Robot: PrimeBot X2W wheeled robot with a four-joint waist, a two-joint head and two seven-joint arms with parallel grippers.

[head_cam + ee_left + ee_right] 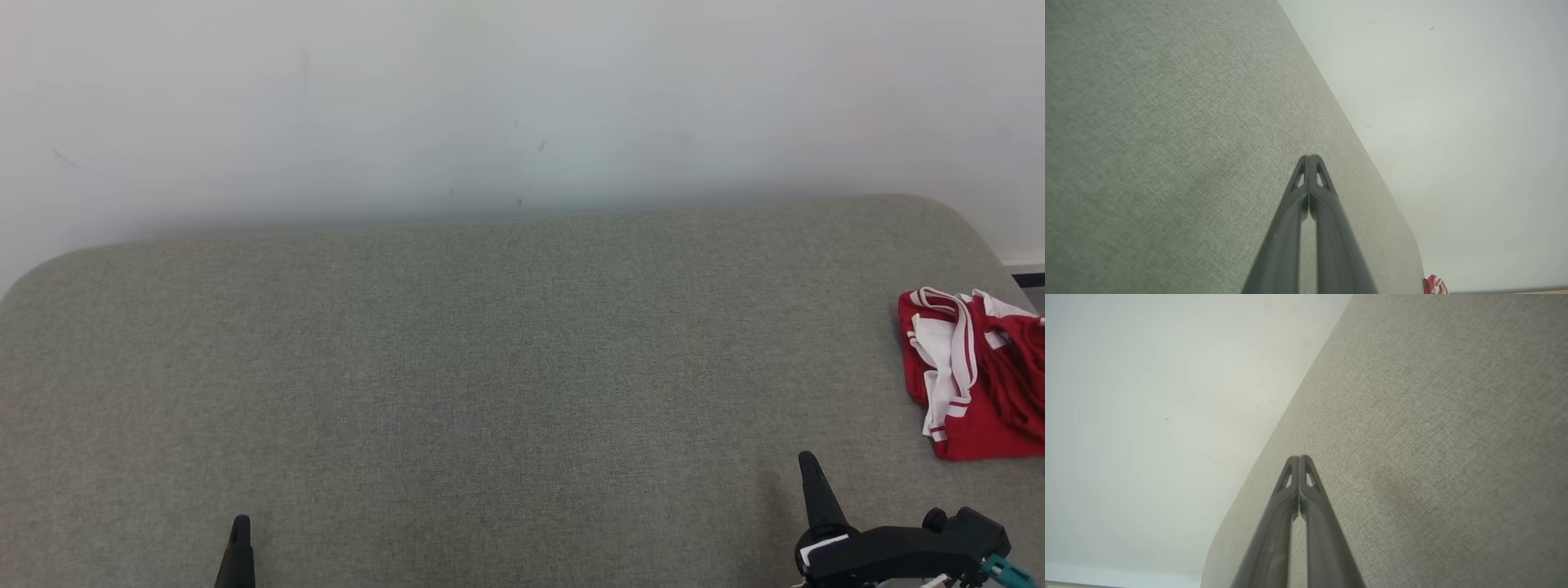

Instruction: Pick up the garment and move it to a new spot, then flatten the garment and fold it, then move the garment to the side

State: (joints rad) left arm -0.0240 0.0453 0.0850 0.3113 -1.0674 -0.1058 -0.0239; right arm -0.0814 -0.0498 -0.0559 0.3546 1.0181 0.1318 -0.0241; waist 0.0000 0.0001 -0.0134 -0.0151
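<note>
The garment (976,371) is red with white stripes and lies bunched at the far right edge of the grey-green padded surface (490,367); a small red corner of the garment (1434,286) also peeks in at the bottom of the left wrist view. My right gripper (808,465) rests near the front right, below and to the left of the garment, fingers pressed together and holding nothing. My left gripper (240,527) sits at the front left, far from the garment. Both wrist views show the fingertips (1310,160) (1299,460) meeting over bare fabric.
A pale wall (522,106) rises right behind the padded surface. The surface has rounded back corners, and its right edge runs close past the garment. A dark strip of skirting (1027,278) shows at the far right.
</note>
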